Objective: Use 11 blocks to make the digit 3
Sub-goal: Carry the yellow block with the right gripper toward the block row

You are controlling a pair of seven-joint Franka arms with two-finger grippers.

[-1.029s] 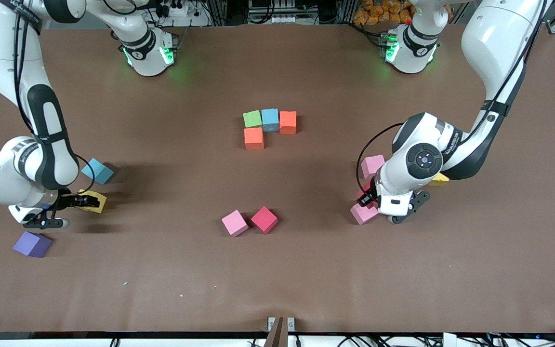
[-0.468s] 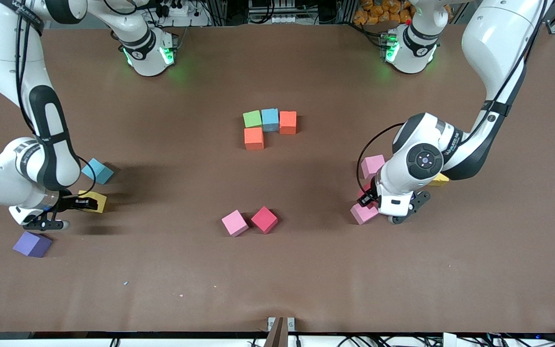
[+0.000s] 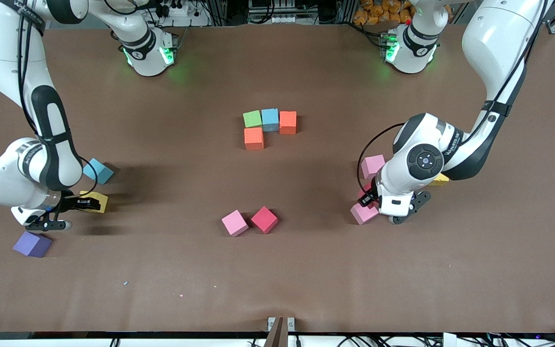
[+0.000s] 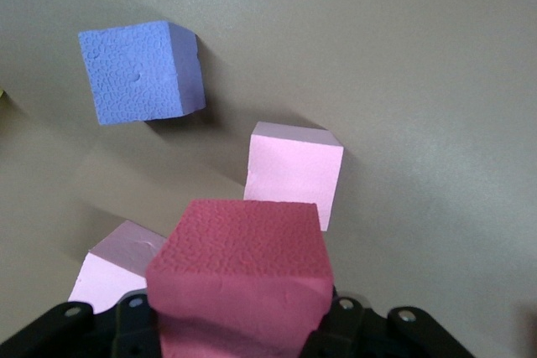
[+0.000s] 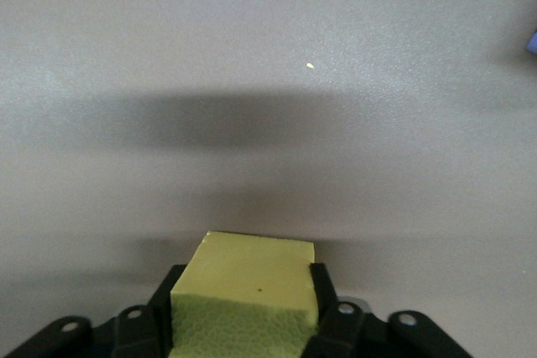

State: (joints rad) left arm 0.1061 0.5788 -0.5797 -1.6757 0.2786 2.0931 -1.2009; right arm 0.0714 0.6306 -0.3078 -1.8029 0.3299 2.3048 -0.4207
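Surface: brown matte table (image 3: 306, 270), cable clutter along the edge where the arm bases stand.

Figure so far: four cubes near the table's middle. Green block (image 3: 252, 118), blue block (image 3: 270, 119) and orange block (image 3: 287, 122) sit in a touching row; a second orange block (image 3: 253, 138) sits just below the green one, nearer the front camera. I read this as the top row plus one linking cube of the digit 3.

Right gripper: right gripper (image 5: 243, 324) low over the table toward the right arm's end, fingers pinching a yellow block (image 3: 93, 201) on two opposite faces. Wrist view shows only bare table ahead of it.

Left gripper: left gripper (image 4: 243, 324) raised toward the left arm's end, fingers clamped on a dark red block (image 4: 243, 278). Two pink cubes sit close by: pink block (image 3: 372, 166) and lower pink block (image 3: 363, 213). The wrist view also shows a blue-violet cube (image 4: 141, 71) near them.

Loose stock: light blue block (image 3: 97, 170) and purple block (image 3: 32, 244) near the right gripper; a pink cube (image 3: 234, 223) and a red cube (image 3: 264, 220) touching, nearer the front camera than the figure; a second yellow block (image 3: 439, 180) mostly hidden by the left arm.

Progress: about a third, by my count. Four placed, seven to go.

Left to do: middle row, second link, bottom row. Both held cubes are well apart from the figure.
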